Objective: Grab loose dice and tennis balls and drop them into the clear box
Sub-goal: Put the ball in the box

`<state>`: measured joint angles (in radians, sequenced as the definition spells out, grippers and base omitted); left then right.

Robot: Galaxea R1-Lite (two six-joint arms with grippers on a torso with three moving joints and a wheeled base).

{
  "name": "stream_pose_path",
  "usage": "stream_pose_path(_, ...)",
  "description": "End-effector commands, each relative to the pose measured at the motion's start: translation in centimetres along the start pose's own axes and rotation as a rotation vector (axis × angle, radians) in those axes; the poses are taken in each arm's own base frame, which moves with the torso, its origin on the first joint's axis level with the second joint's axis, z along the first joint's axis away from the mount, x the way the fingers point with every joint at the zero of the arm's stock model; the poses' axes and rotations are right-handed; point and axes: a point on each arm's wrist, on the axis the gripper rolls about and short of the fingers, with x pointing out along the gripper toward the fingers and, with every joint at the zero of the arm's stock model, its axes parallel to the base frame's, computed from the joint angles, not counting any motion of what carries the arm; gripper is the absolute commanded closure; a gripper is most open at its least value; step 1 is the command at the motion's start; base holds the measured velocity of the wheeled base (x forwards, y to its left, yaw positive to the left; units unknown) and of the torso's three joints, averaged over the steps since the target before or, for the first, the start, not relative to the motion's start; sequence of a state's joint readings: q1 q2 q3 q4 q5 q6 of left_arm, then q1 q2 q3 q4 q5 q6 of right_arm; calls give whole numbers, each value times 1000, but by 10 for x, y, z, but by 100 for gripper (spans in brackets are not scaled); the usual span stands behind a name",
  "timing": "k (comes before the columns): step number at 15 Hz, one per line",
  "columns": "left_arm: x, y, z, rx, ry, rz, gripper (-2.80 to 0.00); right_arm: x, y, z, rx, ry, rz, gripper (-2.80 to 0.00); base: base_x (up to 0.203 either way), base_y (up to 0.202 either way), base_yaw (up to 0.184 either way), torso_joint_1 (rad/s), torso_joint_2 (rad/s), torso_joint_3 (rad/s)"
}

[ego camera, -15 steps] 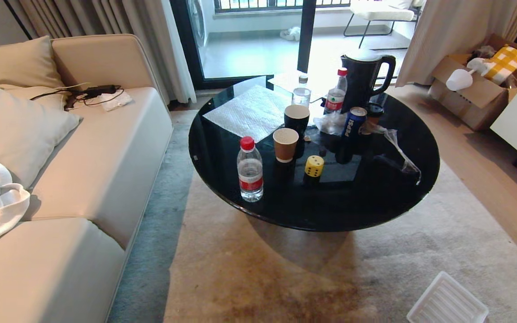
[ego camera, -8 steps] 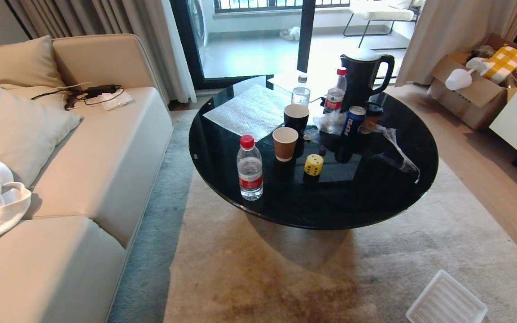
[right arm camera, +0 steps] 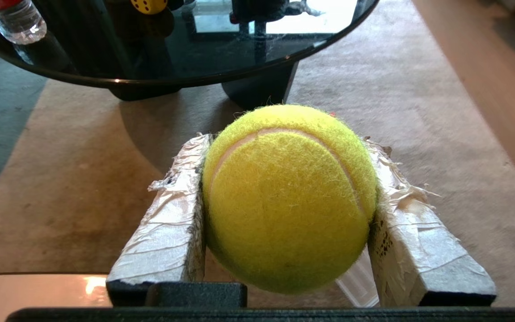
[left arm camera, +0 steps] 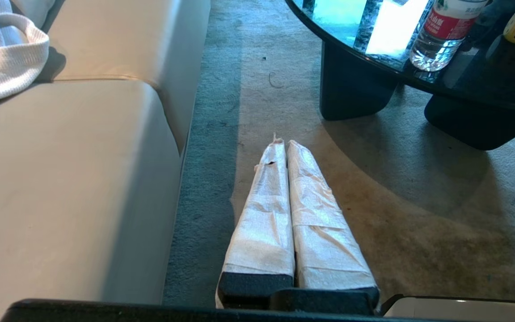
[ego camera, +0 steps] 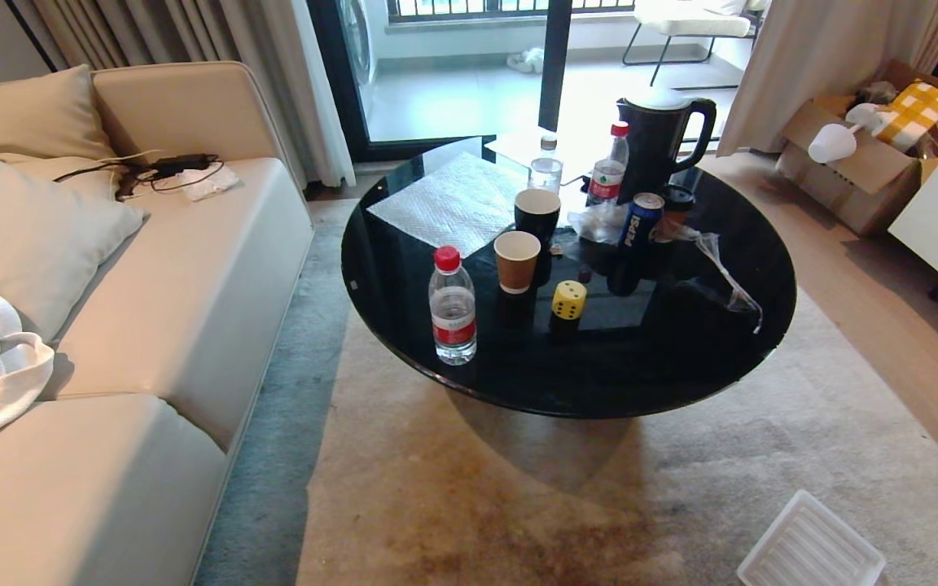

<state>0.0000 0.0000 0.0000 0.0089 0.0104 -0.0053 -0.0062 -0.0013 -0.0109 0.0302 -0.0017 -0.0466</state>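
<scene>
- A tennis ball [right arm camera: 286, 197] sits clamped between the tape-wrapped fingers [right arm camera: 168, 223] of the right gripper [right arm camera: 284, 147], its pale seam curving across the upper face; being round, it has no long axis to speak of. The gripper hangs high over the beige rug [ego camera: 518, 505], facing the round black table [ego camera: 681, 358].
- The left gripper [left arm camera: 283, 143] points out over the rug between the sofa [left arm camera: 83, 156] and the table, its two wrapped fingers [left arm camera: 262, 214] pressed together with nothing between them.
- A yellow die [ego camera: 569, 300] with black pips stands square on the glass near the middle of the table, a corner edge turned toward the camera; in the head view it lies at 4 o'clock of a brown paper cup [ego camera: 517, 261] and to the right of a red-capped water bottle [ego camera: 453, 305].
- The paper cup and the black cup [ego camera: 537, 215] behind it stand upright with mouths open; their contents cannot be made out.
- Further back stand a Pepsi can [ego camera: 642, 221], a second bottle [ego camera: 608, 175], a black kettle [ego camera: 664, 146] at the table's 1 o'clock edge, and crumpled clear plastic [ego camera: 721, 268].
- A ribbed translucent tray [ego camera: 811, 549] lies tilted on the rug at 5 o'clock of the table, nothing in it.
- A cardboard box [ego camera: 860, 163] at 2 o'clock holds a yellow checked cloth [ego camera: 917, 110] and white items.
</scene>
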Motion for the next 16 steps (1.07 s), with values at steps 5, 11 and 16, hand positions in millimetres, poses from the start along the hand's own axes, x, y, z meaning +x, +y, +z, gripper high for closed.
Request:
stream_pose_path(5, 0, 0, 0, -1, 0, 0, 0, 0, 0, 0, 1, 0, 0, 0, 3, 7, -131, 2, 2, 6)
stream_pose_path(11, 0, 0, 0, -1, 0, 0, 0, 0, 0, 0, -1, -1, 0, 0, 1, 11, -162, 4, 4, 0)
stream_pose_path(16, 0, 0, 0, -1, 0, 0, 0, 0, 0, 0, -1, -1, 0, 0, 1, 11, -164, 2, 1, 1)
